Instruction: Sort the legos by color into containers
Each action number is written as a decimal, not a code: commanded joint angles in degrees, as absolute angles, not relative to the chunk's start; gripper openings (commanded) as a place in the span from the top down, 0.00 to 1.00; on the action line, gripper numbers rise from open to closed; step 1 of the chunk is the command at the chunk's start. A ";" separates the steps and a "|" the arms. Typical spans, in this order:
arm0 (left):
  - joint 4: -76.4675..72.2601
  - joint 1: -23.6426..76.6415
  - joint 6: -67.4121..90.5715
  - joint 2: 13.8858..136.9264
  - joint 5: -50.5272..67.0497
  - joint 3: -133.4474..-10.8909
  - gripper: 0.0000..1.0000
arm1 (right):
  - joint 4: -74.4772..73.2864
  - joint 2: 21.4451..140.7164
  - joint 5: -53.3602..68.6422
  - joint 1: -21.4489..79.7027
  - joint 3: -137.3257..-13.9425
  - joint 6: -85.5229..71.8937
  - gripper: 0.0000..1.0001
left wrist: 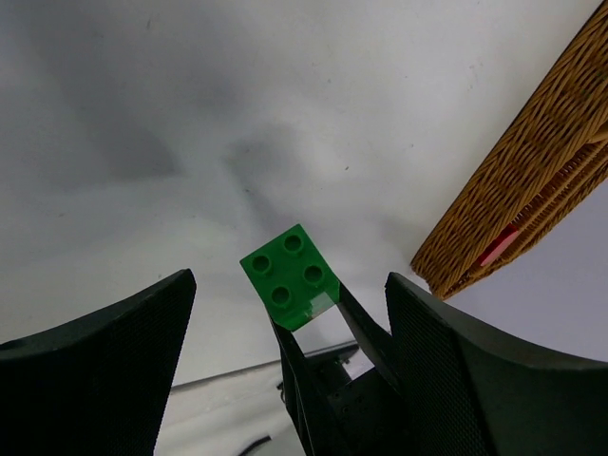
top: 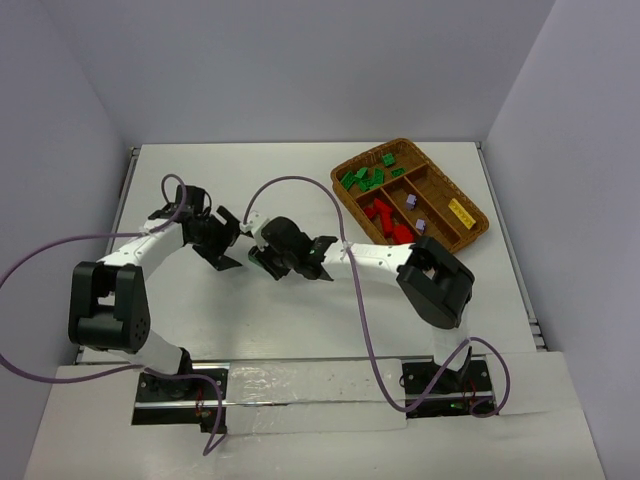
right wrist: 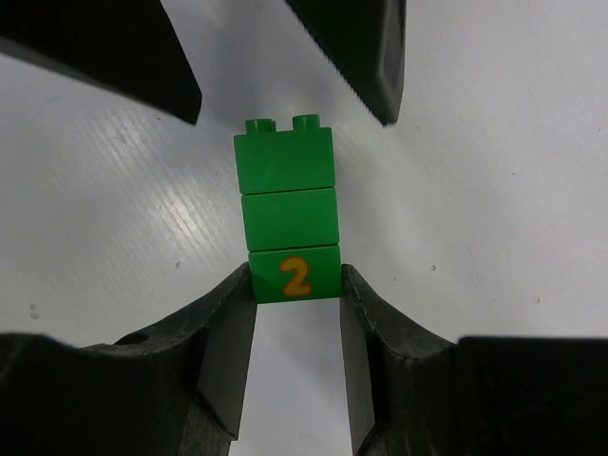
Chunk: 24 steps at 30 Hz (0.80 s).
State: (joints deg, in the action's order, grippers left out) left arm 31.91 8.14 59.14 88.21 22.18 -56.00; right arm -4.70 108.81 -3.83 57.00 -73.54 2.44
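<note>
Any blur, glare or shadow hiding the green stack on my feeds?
Right wrist: green stack sharp, mild sheen on the table. Left wrist: stack sharp, soft shadows behind it, wicker tray clear. Top external: even light, but the stack is tiny between left gripper and right gripper.

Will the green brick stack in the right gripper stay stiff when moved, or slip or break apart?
The green brick stack looks like hard plastic, so likely stiff. The right gripper pinches only the end brick marked 2, so the others might snap off if bumped. Its glossy sides may slip.
</note>
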 commanded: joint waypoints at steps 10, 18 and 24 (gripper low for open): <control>26.28 8.00 63.77 89.39 29.27 -52.96 0.21 | -0.84 105.94 -4.39 58.10 -73.61 3.03 0.91; 25.93 8.00 63.72 89.38 29.22 -52.47 0.44 | -0.66 105.69 -5.01 58.18 -72.99 2.99 0.91; 26.09 8.00 63.49 88.51 28.65 -52.51 0.78 | -0.33 104.76 -7.31 58.20 -71.38 3.43 0.92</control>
